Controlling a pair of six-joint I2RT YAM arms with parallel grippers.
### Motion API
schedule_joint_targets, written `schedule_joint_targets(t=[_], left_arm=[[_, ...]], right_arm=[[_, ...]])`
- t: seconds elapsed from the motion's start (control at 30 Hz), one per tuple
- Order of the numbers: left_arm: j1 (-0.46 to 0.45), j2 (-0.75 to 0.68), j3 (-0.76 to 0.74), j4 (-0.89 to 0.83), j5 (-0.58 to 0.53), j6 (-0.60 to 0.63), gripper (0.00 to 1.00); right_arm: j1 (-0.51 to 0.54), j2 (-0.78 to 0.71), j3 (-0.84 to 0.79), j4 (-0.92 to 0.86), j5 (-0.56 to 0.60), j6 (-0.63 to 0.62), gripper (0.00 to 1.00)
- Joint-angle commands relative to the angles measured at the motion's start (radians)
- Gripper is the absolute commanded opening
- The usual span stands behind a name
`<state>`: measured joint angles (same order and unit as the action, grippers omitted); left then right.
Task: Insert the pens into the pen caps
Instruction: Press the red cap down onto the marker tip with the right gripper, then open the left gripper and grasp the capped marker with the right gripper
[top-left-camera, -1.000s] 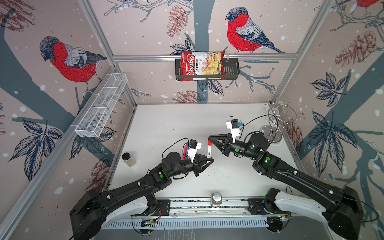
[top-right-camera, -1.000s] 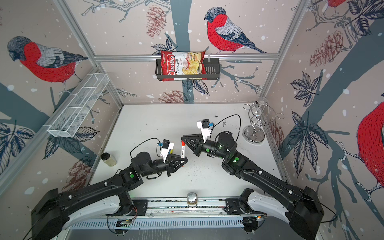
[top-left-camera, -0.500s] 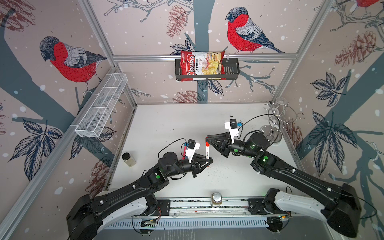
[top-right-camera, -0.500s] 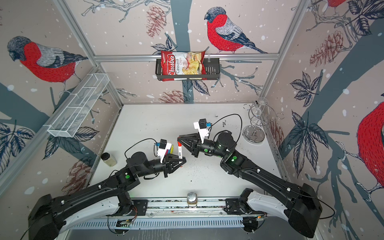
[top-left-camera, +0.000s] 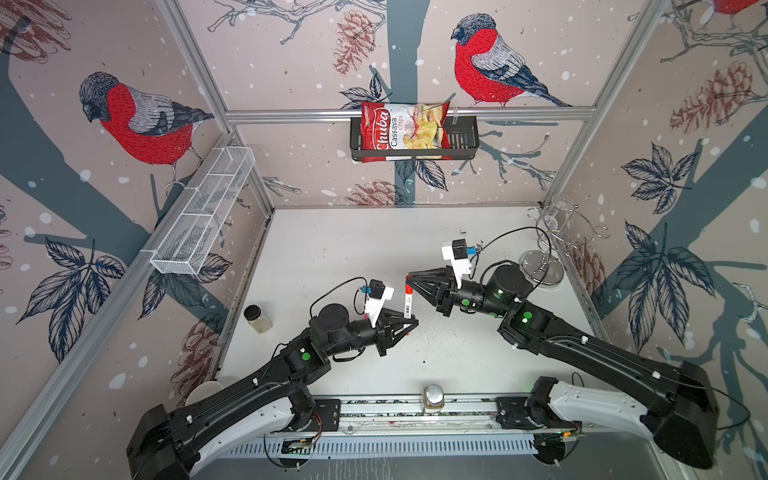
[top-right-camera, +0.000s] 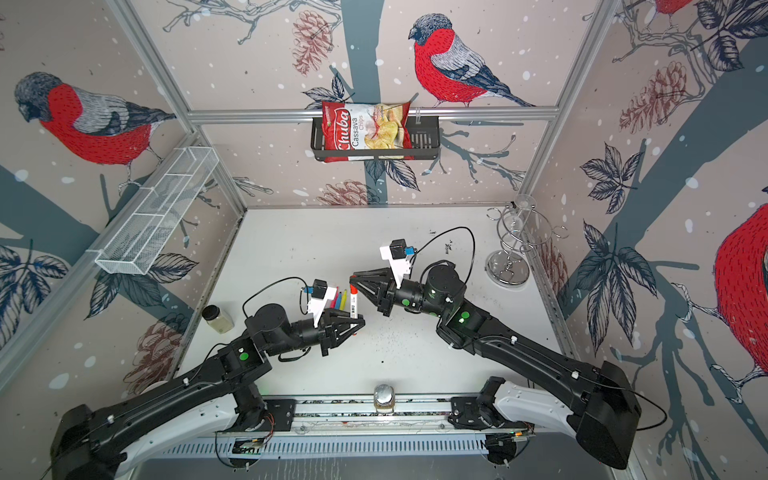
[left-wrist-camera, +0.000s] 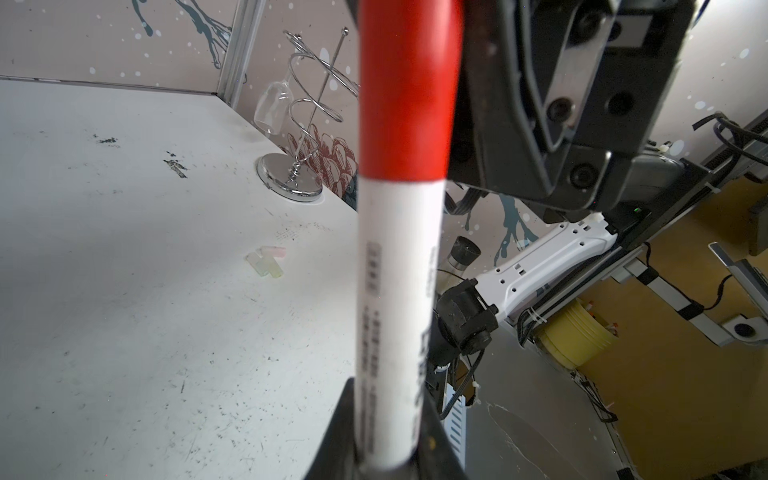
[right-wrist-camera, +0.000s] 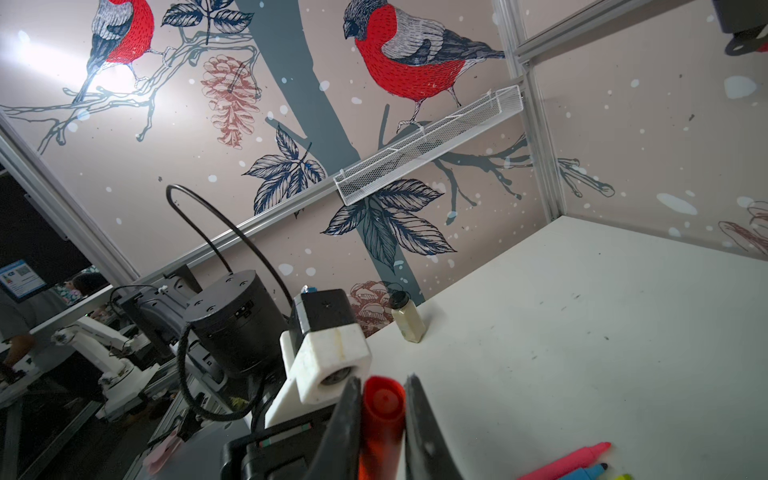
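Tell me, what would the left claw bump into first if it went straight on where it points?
Probably the right claw, whose black body sits just ahead of the left claw holding the white marker. Depth is unclear, so it might slip past it.

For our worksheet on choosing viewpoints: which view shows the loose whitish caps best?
The left wrist view: the caps lie together on the table, unobstructed. I cannot find them in either top view, and the right wrist view does not show them.
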<state>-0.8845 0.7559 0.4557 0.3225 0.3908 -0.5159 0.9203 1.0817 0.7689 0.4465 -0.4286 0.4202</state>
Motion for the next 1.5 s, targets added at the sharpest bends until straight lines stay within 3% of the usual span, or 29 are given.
schedule_joint_targets(t=[0.0,0.3,0.6,0.67,0.73,0.8,0.93,1.17,1.47], left_arm=[[0.019,-0.036,-0.004,0.405,-0.188,-0.014,0.0],[0.025,-0.041,-0.021,0.411,-0.221,-0.02,0.0],[0.027,0.005,-0.021,0.367,-0.223,0.01,0.0],[0.027,0.029,-0.026,0.354,-0.225,0.02,0.0],[0.026,0.046,-0.047,0.382,-0.221,0.016,0.0],[0.026,0.052,-0.06,0.394,-0.217,0.014,0.0],[0.026,0.046,-0.065,0.357,-0.234,0.027,0.0],[0.026,0.013,-0.073,0.318,-0.247,0.044,0.0],[0.025,0.002,-0.074,0.31,-0.233,0.04,0.0]], right_arm=[[0.033,0.009,-0.002,-0.329,0.009,-0.046,0.0],[0.092,0.007,0.01,-0.35,0.089,-0.057,0.0],[0.106,-0.008,0.018,-0.324,0.062,-0.057,0.0],[0.106,-0.011,0.028,-0.325,0.057,-0.057,0.08],[0.106,-0.018,0.044,-0.327,0.051,-0.057,0.26],[0.106,-0.035,0.051,-0.32,0.04,-0.057,0.39],[0.104,-0.102,0.027,-0.267,0.01,-0.05,0.51],[0.093,-0.201,-0.032,-0.239,0.076,-0.034,0.58],[0.091,-0.162,0.001,-0.266,0.082,-0.036,0.58]])
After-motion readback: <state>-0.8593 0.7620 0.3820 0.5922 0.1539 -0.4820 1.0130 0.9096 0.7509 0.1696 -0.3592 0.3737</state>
